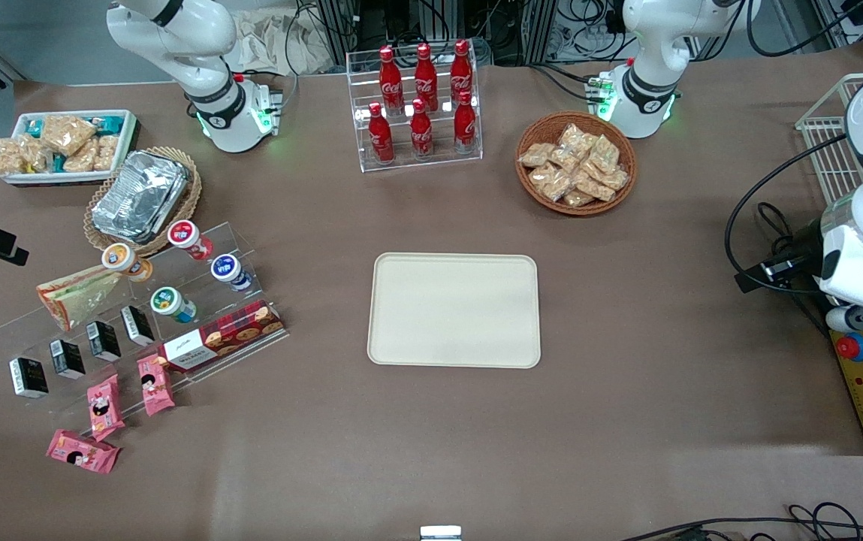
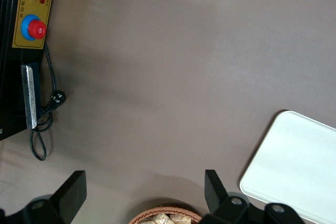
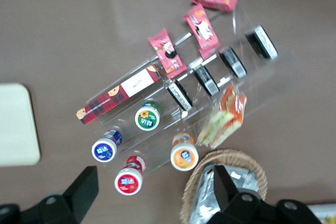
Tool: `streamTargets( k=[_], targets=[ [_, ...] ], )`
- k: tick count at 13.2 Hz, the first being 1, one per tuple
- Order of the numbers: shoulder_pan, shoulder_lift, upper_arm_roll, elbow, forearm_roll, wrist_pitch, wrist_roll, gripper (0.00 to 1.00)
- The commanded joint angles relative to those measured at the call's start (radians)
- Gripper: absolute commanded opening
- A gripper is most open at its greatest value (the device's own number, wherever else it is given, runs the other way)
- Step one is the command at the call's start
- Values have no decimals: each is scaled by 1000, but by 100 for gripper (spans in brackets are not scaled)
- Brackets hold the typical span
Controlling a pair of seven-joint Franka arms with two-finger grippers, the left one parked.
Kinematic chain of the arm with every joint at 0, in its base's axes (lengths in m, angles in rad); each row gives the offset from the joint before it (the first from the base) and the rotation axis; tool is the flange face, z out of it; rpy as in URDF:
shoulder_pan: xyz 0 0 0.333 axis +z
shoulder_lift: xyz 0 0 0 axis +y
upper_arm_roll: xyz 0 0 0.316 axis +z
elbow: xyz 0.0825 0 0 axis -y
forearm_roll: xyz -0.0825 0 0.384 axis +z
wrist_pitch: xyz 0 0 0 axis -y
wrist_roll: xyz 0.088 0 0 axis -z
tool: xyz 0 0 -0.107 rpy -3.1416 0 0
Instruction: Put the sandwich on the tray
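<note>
The end effector (image 3: 152, 187) of the right arm hangs in the air above the display rack (image 3: 210, 103), its two fingers (image 3: 84, 187) spread apart with nothing between them. It touches none of the goods.

Directly under it sit the small round cups (image 3: 147, 117) with green, blue, red and orange lids, lying on the clear stepped rack. The sandwich (image 3: 224, 118) rests on the same rack, just beside the orange-lidded cup and next to the rim of the wicker basket (image 3: 226, 163) that holds the foil container (image 1: 140, 194). The wrapped wedge shows pale bread with red-orange and green layers.

A row of small black boxes (image 3: 205, 80) and a long red plaid biscuit box (image 3: 121, 94) occupy the lower steps. Pink snack packets (image 3: 199, 22) lie at the rack's edge and on the table (image 1: 626, 421) beside it.

The tray (image 1: 454, 309) lies flat at the middle of the table, well apart from the rack, with nothing on it. Farther from the front camera stands a clear shelf of red bottles (image 1: 420, 101).
</note>
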Motion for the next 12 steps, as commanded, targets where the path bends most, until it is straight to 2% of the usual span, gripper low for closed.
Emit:
streamTargets(
  k=[1,4,5,9,11,12],
  targets=[
    [-6,-24,-33,-36,37,-21,198,98],
    [-6,-25,-105,-63,133,-13,303,98],
    [4,-27,-106,-91,131,-2,365,98],
    [10,1,-104,-120,77,51,414,98],
    [10,18,-101,-123,8,65,409,98],
    [10,24,-101,-134,3,73,409,98]
  ],
)
